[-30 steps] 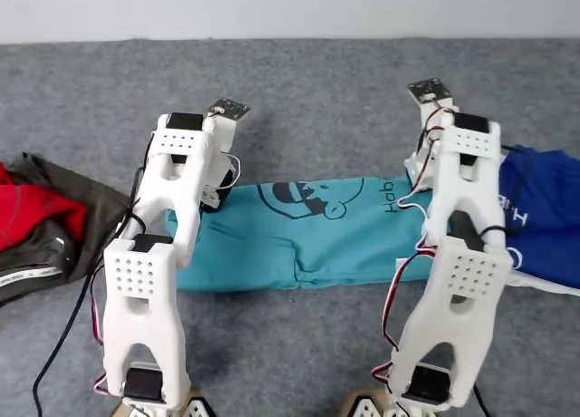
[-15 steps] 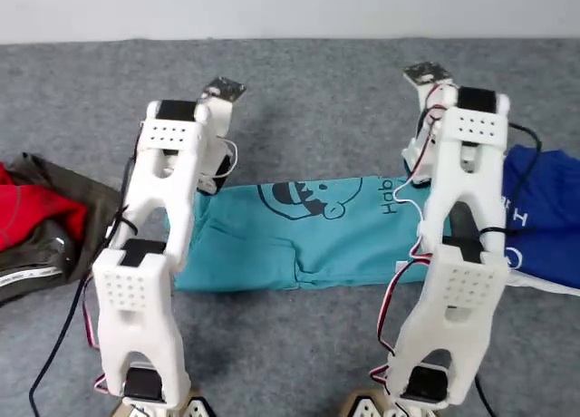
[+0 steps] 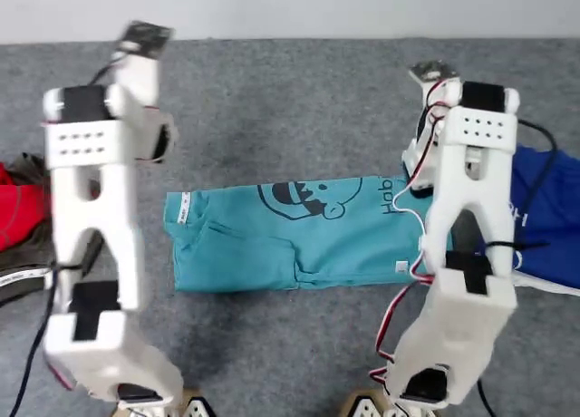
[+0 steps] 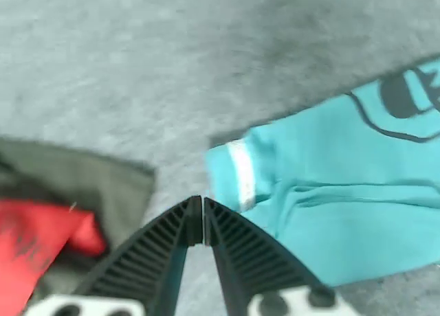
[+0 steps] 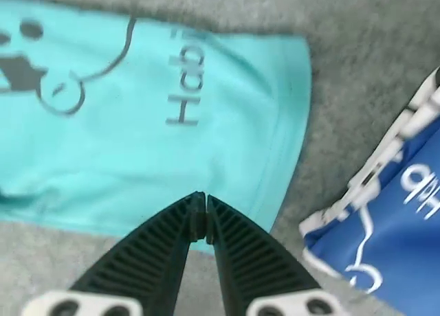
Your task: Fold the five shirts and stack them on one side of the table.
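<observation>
The left end effector (image 4: 203, 223) has its fingers pressed together on nothing. It hangs over bare grey tabletop (image 3: 299, 100), between the teal shirt (image 4: 330, 165) and the garments heaped at 9 o'clock. The right end effector (image 5: 199, 220) is also closed. Its tips sit over the teal shirt, close to the shirt's 3 o'clock end, and no cloth appears gathered between them, though I cannot be sure.

The teal shirt lies flat at the middle of the tabletop, folded lengthwise into a long band running from 9 to 3 o'clock. At 3 o'clock a blue shirt (image 3: 544, 218) lies just apart from the teal one's end, and the right arm partly covers it. At 9 o'clock a red shirt (image 3: 23, 208) lies crumpled on a dark olive garment (image 3: 27, 245).

By my judgement the task is early. The teal shirt likely needs a crosswise fold, the 9 o'clock heap looks untouched, and no stack exists yet.
</observation>
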{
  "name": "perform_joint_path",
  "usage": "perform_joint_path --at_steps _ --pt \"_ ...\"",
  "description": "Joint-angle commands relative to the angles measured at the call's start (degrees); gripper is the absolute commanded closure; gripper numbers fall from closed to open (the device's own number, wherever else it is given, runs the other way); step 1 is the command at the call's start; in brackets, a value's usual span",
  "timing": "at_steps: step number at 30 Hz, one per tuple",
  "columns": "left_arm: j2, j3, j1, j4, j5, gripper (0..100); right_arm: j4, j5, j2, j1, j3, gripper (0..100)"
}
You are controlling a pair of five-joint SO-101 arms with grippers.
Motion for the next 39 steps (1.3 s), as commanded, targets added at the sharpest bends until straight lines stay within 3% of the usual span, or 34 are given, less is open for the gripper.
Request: perform_joint_path --at_steps 1,4,11,19,27,33,39 --pt "-8.4 2.8 -5.5 1.5 -1.9 98 2.2 -0.6 -7.9 0.8 6.2 98.6" --pt "-14.8 6.9 -10.3 1.5 -5.2 98 0.5 -0.6 -9.4 1.0 11.0 94.5" --pt "-26.7 16.1 -21.5 1.5 -10.2 98 -10.4 -4.8 -9.2 0.7 19.4 73.8" --pt "-32.8 22.5 -30.9 1.5 -15.0 98 -25.5 -8.0 -7.1 0.0 29.0 71.0" --pt "-33.2 23.3 -34.9 1.5 -16.0 98 -27.4 -12.7 5.7 -3.5 29.0 72.9" --pt "-33.2 23.3 -38.4 1.5 -17.7 98 -25.0 -12.5 7.3 -3.3 25.8 99.5" --pt "-33.2 23.3 -42.2 1.5 -19.1 98 -21.6 -7.7 3.3 -3.2 25.6 98.8"
